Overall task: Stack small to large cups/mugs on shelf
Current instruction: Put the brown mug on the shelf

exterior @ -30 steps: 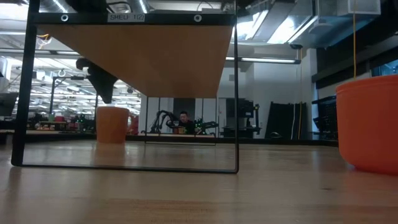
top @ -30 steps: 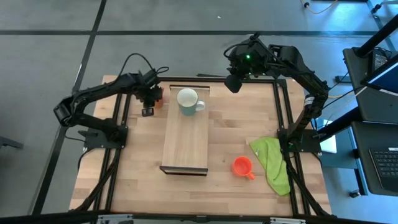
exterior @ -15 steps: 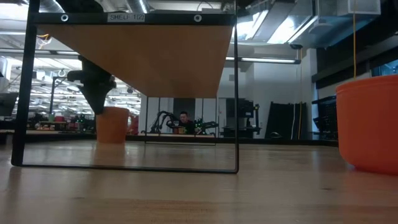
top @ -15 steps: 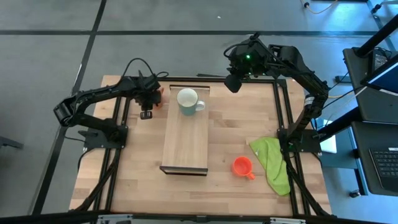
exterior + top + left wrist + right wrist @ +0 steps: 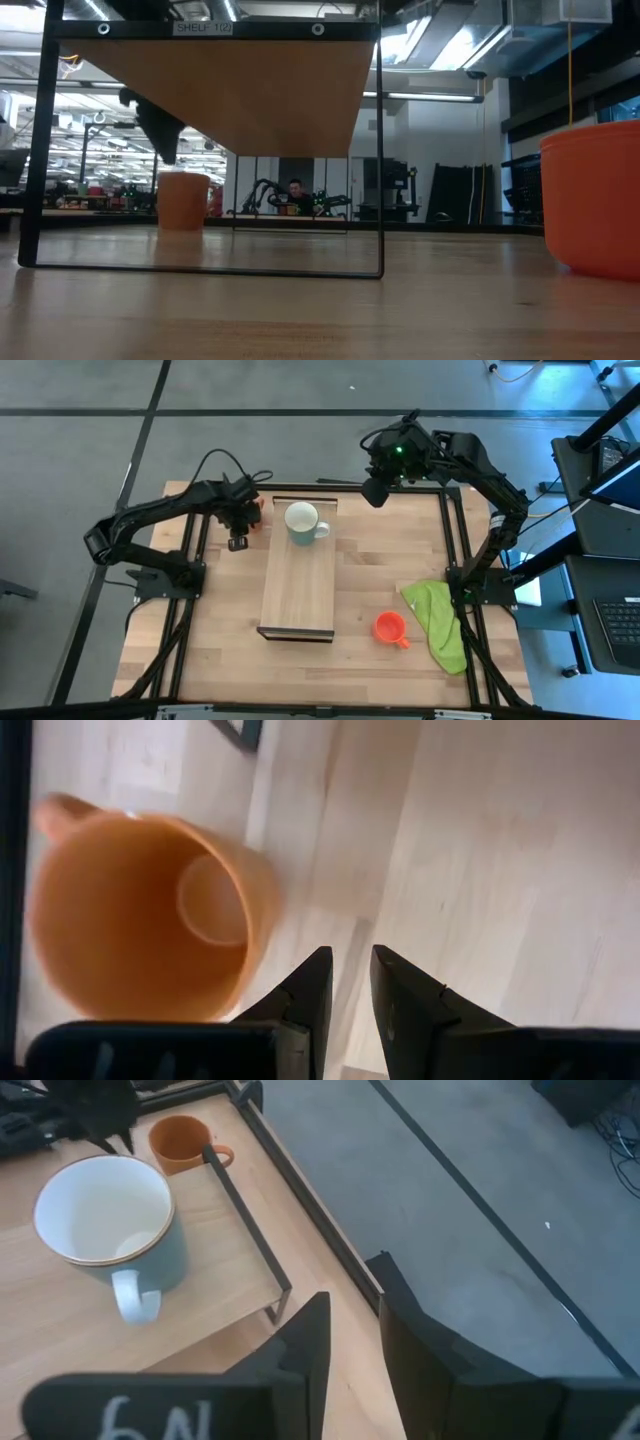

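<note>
The teal mug [image 5: 303,522] stands upright on the far end of the shelf [image 5: 298,585]; it also shows in the right wrist view [image 5: 100,1215]. The brownish-orange mug [image 5: 140,915] stands upright on the table left of the shelf's far end [image 5: 183,200]. My left gripper [image 5: 347,975], open, hovers just above and beside it [image 5: 238,530]. The small orange-red mug [image 5: 390,627] stands on the table right of the shelf's near end. My right gripper [image 5: 375,490], partly open, waits high over the table's far edge.
A green cloth [image 5: 440,622] lies near the right edge, beside the small mug. The shelf stands raised on a thin dark frame [image 5: 380,150]. Dark arm mounts run along both table sides. Bare wood lies between the shelf and the cloth.
My left gripper dipped down to the brownish-orange mug's rim, then rose again to about its earlier height, staying open. The mug stays upright in about the same place.
</note>
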Robot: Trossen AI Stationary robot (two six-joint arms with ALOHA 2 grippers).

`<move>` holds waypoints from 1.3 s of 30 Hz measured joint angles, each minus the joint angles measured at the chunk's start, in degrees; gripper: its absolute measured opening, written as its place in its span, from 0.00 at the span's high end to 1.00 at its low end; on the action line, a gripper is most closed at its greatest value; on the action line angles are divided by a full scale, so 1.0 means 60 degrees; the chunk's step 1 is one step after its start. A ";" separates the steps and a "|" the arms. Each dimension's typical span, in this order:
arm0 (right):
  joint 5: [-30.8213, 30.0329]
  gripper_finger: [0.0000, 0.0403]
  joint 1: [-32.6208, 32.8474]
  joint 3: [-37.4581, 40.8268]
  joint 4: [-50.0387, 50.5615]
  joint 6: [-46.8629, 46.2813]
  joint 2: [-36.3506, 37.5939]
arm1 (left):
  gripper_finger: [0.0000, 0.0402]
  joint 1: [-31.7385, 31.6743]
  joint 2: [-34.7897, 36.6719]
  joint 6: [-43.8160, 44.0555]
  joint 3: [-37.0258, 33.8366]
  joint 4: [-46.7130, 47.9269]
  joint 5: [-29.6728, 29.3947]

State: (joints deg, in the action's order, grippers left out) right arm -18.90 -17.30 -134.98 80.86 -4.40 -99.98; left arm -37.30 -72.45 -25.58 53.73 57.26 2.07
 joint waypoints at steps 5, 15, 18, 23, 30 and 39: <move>0.0000 0.77 -0.0207 0.0000 0.0000 0.0011 -0.0004 | 0.83 0.0101 0.0563 -0.0005 0.0321 -0.0229 -0.0581; 0.0004 0.77 -0.0245 0.0000 0.0004 0.0025 -0.0007 | 0.83 -0.0434 0.0289 -0.0801 -0.0037 -0.0646 -0.0685; 0.0007 0.77 -0.0241 0.0000 0.0087 0.0010 -0.0007 | 0.83 -0.0403 0.0199 -0.0815 -0.0162 -0.0646 -0.0682; 0.0007 0.77 -0.0241 0.0000 0.0156 -0.0051 -0.0007 | 0.83 -0.0492 0.0182 -0.0835 -0.0407 -0.0738 -0.0685; 0.0004 0.77 -0.0241 0.0000 0.0146 -0.0007 -0.0007 | 0.83 -0.0551 0.0179 -0.0834 -0.0921 -0.1464 -0.0686; 0.0005 0.77 -0.0238 0.0000 0.0142 -0.0007 -0.0007 | 0.83 -0.0546 0.0187 -0.0809 -0.1254 -0.1657 -0.0993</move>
State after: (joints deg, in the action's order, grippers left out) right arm -18.87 -18.73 -134.98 81.71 -4.45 -100.03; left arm -40.58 -71.32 -30.44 46.20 47.32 -3.89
